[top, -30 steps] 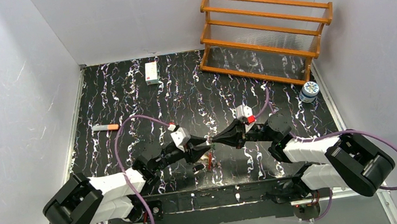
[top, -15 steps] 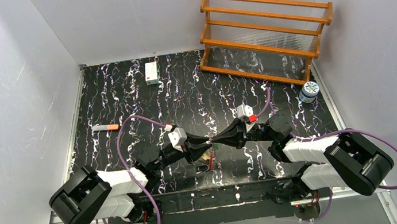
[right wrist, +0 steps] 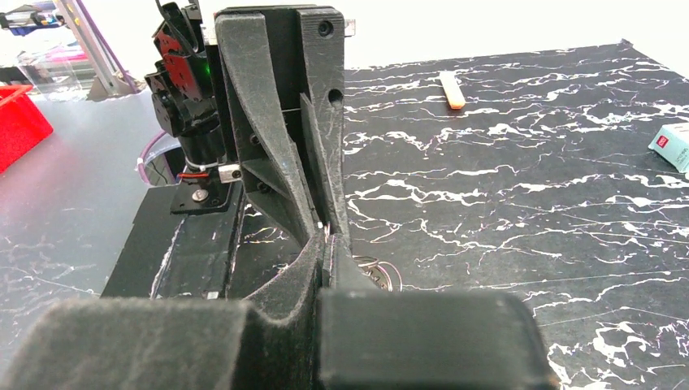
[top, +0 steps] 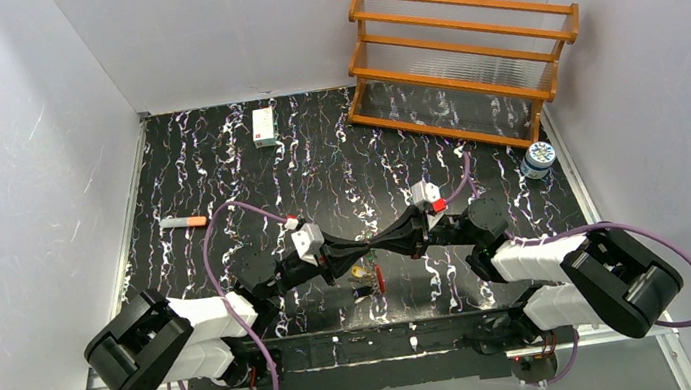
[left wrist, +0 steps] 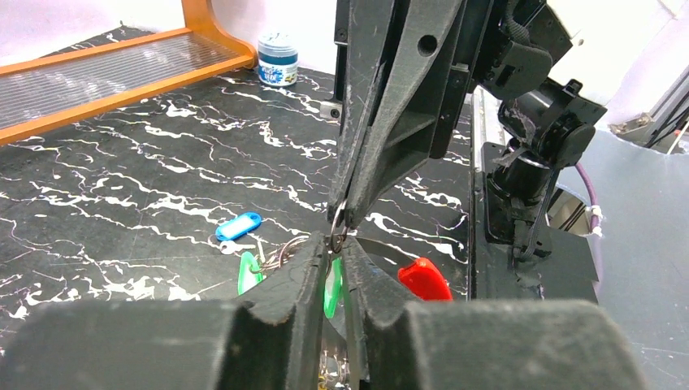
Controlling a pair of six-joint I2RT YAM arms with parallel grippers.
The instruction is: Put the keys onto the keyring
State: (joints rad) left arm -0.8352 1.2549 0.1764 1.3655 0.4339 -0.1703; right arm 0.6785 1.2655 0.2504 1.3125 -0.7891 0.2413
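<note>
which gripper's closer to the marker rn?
Left. The left gripper sits on the marker's side; the right gripper meets it tip to tip from the far side, both shut on the keyring.

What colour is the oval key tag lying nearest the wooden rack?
Blue. The tag shows best in the left wrist view.

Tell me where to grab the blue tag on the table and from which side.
Probably pinch the blue tag across its narrow width, coming straight down: it lies flat on the table, a slim oval, and a green tag and keys close beside it leave little room sideways.
</note>
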